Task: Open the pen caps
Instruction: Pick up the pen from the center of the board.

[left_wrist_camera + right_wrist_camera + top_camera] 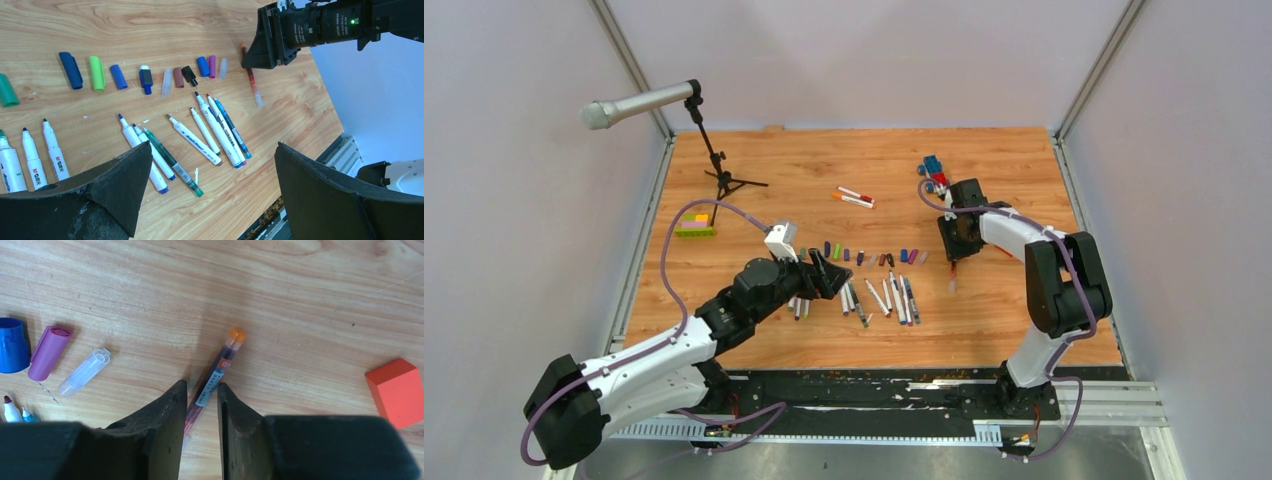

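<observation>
Pen caps (pixel 96 73): short plastic cylinders, green, blue, purple, black and clear, in 1 row across the centre of the woodgrain table (pixel 874 170).
Pens (pixel 195 140): slim white barrels, tips bare, fanned toward the near edge.
1 translucent red pen (pixel 216 371): orange-tipped, lying flat toward the right edge.
Right gripper (pixel 201 385): black fingers narrowly apart, straddling it; grip unclear.
Left gripper (pixel 214 147): fingers spread wide, empty, above the pens.

White pens (pixel 34 165) toward the worktop's (pixel 150 20) near edge bear a small red-and-grey logo, perhaps "M&G". The orange-capped pen (pixel 214 376) carries dark barrel print, illegible.
</observation>
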{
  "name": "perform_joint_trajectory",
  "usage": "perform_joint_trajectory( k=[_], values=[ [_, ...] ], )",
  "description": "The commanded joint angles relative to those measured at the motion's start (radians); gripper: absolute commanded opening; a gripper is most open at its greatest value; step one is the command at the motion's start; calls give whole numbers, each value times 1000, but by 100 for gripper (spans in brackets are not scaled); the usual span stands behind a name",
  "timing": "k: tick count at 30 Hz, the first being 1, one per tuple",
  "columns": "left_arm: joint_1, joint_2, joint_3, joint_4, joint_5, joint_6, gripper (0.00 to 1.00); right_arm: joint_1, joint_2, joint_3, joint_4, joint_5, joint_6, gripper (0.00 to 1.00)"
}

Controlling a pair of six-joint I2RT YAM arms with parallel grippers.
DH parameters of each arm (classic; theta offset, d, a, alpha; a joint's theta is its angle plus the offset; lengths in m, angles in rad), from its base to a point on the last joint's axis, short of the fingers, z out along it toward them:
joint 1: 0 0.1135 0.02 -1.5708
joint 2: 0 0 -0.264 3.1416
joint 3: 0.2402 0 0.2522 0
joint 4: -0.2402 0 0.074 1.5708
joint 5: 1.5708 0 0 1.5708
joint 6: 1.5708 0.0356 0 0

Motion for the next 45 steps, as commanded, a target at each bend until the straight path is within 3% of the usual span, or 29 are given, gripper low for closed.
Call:
perform_joint_trajectory(
  k=[1, 7, 20, 36, 45],
  values=[
    [2, -18, -15, 50, 3, -20, 98, 0, 14, 20, -19, -47, -27, 30],
    [3, 16, -32, 122, 34, -60, 98, 0, -7, -5, -33, -86, -17, 27],
    [-4, 212, 8, 269, 155, -127, 97, -16, -49, -61, 45, -140, 0, 5],
    [-125, 752, 323, 438, 256, -183, 97, -266, -172, -127, 148, -654, 160, 1],
    [-145, 964, 497, 464, 300, -233, 97, -305, -204, -160, 217, -842, 257, 0]
  ],
)
